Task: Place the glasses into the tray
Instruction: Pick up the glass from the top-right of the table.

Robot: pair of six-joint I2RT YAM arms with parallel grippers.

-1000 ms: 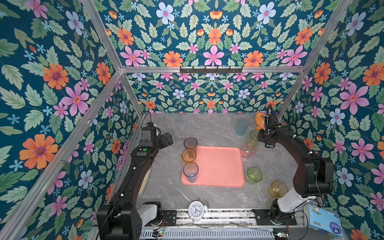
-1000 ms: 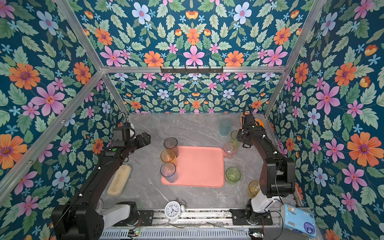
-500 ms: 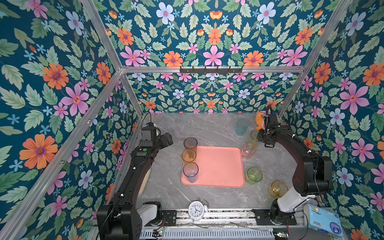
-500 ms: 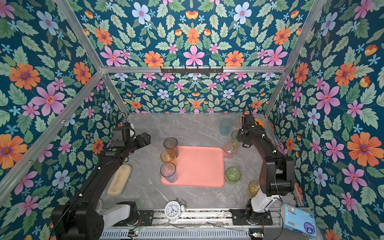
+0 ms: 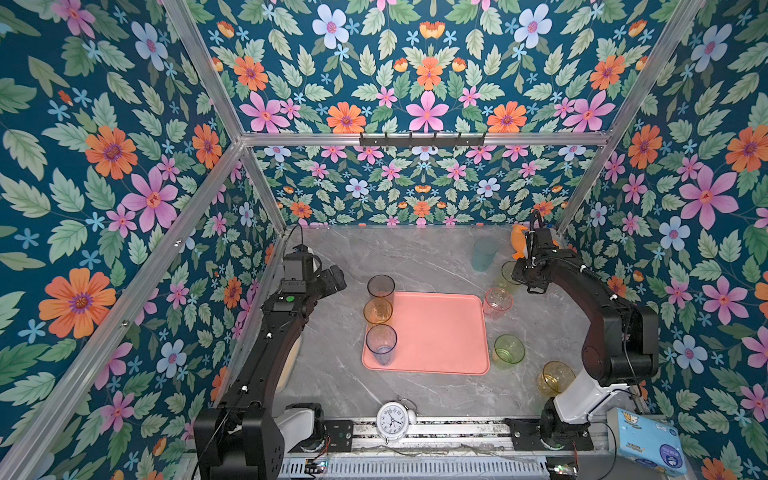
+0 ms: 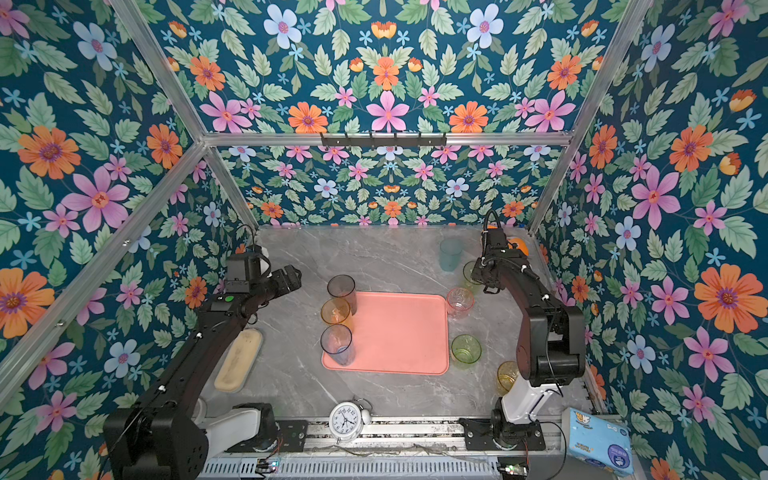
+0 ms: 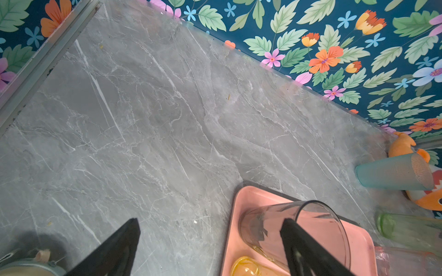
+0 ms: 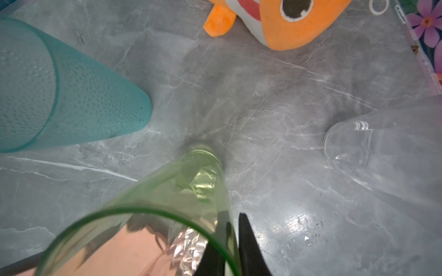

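Note:
The salmon-pink tray (image 5: 432, 336) lies mid-table with a grey glass (image 5: 380, 286), an amber glass (image 5: 377, 311) and a blue glass (image 5: 381, 344) standing along its left side. A pink glass (image 5: 497, 302), a short green glass (image 5: 509, 351), a yellow glass (image 5: 555, 377) and a teal glass (image 5: 484, 253) stand off the tray at the right. My right gripper (image 8: 233, 215) is shut on the wall of a tall green glass (image 8: 181, 191), one finger inside and one outside. A clear glass (image 8: 346, 145) stands nearby. My left gripper (image 7: 210, 221) is open over the table beside the grey glass (image 7: 267, 229).
An orange plush fish (image 5: 519, 245) lies in the back right corner behind my right arm. A white alarm clock (image 5: 392, 419) stands at the front edge. A beige oblong dish (image 6: 239, 361) lies under my left arm, and a blue tissue pack (image 5: 646, 440) sits front right.
My right gripper's jaws have closed onto the tall green glass's wall. My right arm has shifted slightly, and no glass has moved.

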